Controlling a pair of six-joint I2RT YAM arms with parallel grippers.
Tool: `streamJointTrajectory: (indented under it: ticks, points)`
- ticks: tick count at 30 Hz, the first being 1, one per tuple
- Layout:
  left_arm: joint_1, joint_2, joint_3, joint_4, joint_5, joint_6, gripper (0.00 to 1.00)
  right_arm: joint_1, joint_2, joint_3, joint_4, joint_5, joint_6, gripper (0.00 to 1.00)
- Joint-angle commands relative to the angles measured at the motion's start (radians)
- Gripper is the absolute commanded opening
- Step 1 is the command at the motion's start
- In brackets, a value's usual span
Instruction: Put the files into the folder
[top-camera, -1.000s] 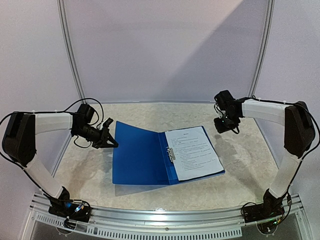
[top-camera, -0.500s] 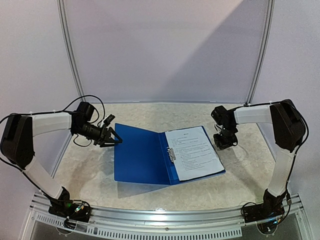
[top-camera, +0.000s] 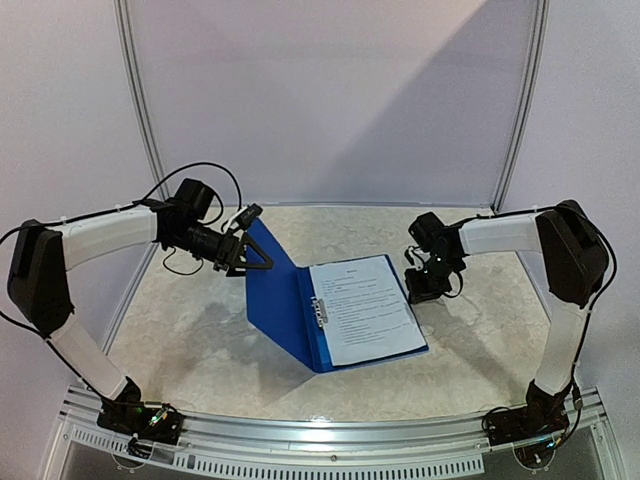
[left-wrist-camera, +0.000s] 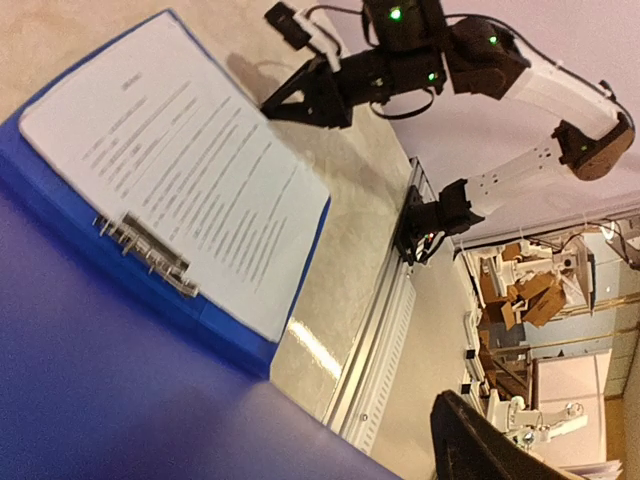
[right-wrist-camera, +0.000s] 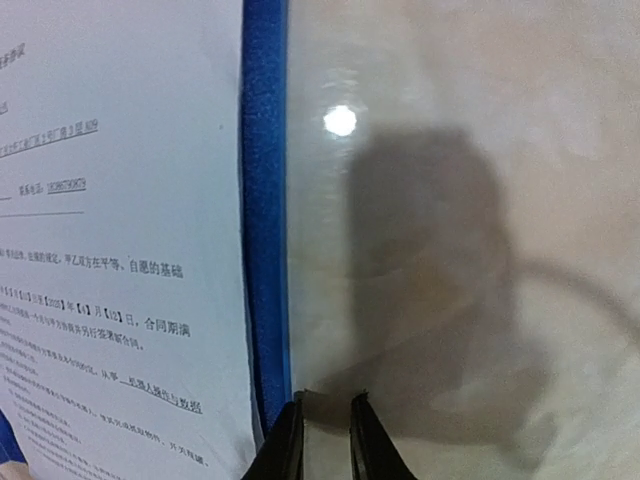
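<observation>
The blue folder (top-camera: 278, 295) lies open on the table, its left cover raised steeply. The files (top-camera: 368, 312) rest flat on its right half, beside the metal clip (top-camera: 320, 310). My left gripper (top-camera: 257, 243) is open at the raised cover's upper edge. In the left wrist view the cover (left-wrist-camera: 120, 400) fills the lower left, and only one finger (left-wrist-camera: 480, 450) shows. My right gripper (right-wrist-camera: 327, 400) sits low on the table, just right of the folder's edge (right-wrist-camera: 265, 200). Its jaws stand narrowly open with nothing between them. The printed files (right-wrist-camera: 120, 200) lie to its left.
The marbled tabletop (top-camera: 480, 330) ends at a metal rail (top-camera: 330, 430) along the near edge. A white flat backdrop (top-camera: 330, 100) closes off the back. Cables hang from the left arm (top-camera: 100, 235).
My left gripper opened and swung up and right, tipping the left cover from flat to steep. The folder slid left. My right gripper dropped left to the folder's right edge and narrowed.
</observation>
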Motion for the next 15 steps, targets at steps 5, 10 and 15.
streamJointTrajectory:
  ticks: [5,10,15]
  points:
    - [-0.096,0.094,0.216,-0.095,0.029,0.085,0.91,0.100,0.055,-0.041,0.172,-0.248,0.138,0.17]
    - [-0.159,0.236,0.359,-0.132,0.019,0.078,0.99,0.142,0.108,-0.016,0.292,-0.318,0.242,0.17]
    - [-0.225,0.318,0.435,-0.167,0.000,0.111,0.99,0.146,0.109,-0.025,0.280,-0.291,0.256,0.17]
